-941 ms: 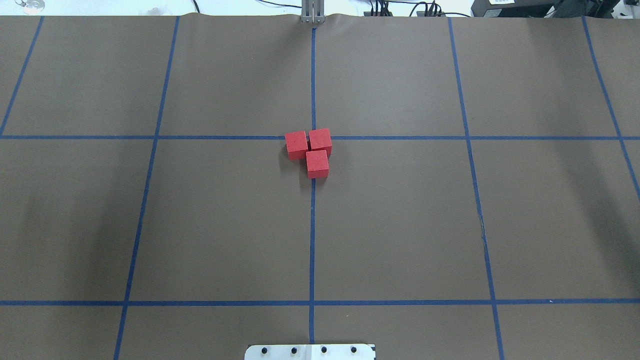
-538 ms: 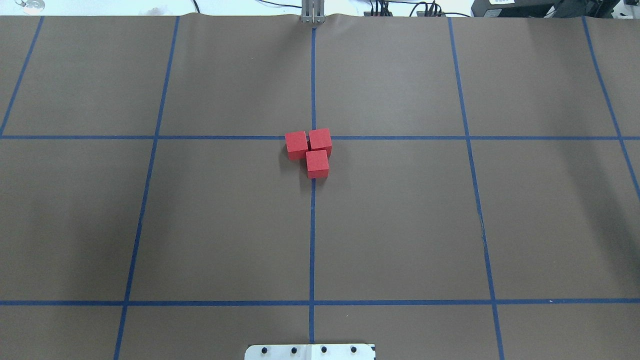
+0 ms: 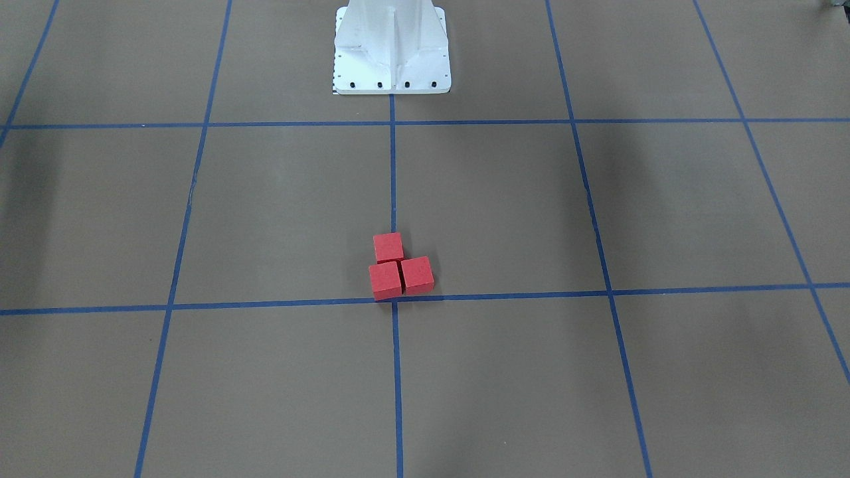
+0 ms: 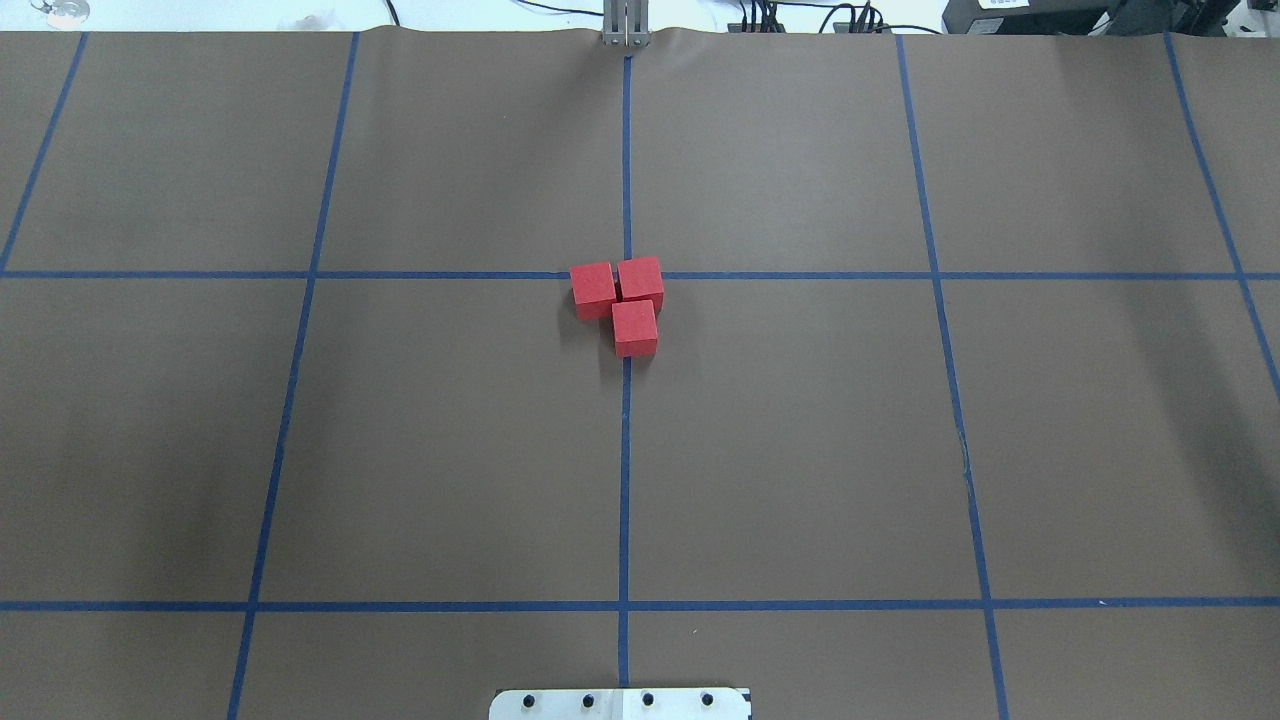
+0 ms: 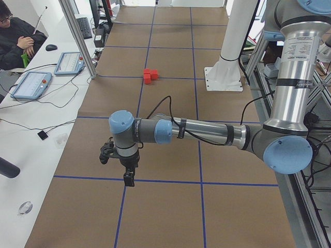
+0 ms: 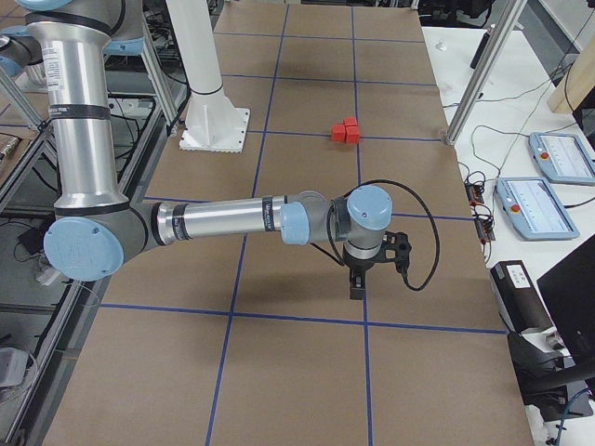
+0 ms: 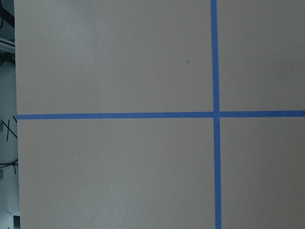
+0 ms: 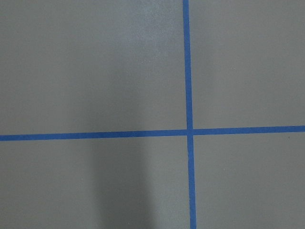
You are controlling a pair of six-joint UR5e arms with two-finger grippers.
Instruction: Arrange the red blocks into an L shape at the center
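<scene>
The left claw (image 5: 128, 180) hangs pointing down over the brown paper (image 4: 800, 450) near the table's left end, just above a blue tape line (image 5: 165, 181). It shows only in the left side view, so I cannot tell whether its fingers are spread or pressed together. Its wrist camera looks straight down on a tape crossing (image 7: 216, 114), with nothing between the fingers in sight. The right claw (image 6: 356, 292) hangs the same way near the table's right end, and its grip cannot be told either. Below it lies another crossing (image 8: 189, 132). The three blocks (image 4: 622, 305) sit well apart from both claws, about midway between them. They lie at the center (image 3: 394, 301) and touch one another in an L. Two stand side by side along the robot's side of the cross line. The third (image 4: 635, 327) stands on the lengthwise line, against the corner block (image 4: 640, 281) on its robot side. The white base (image 3: 392, 50) stands beyond them.
</scene>
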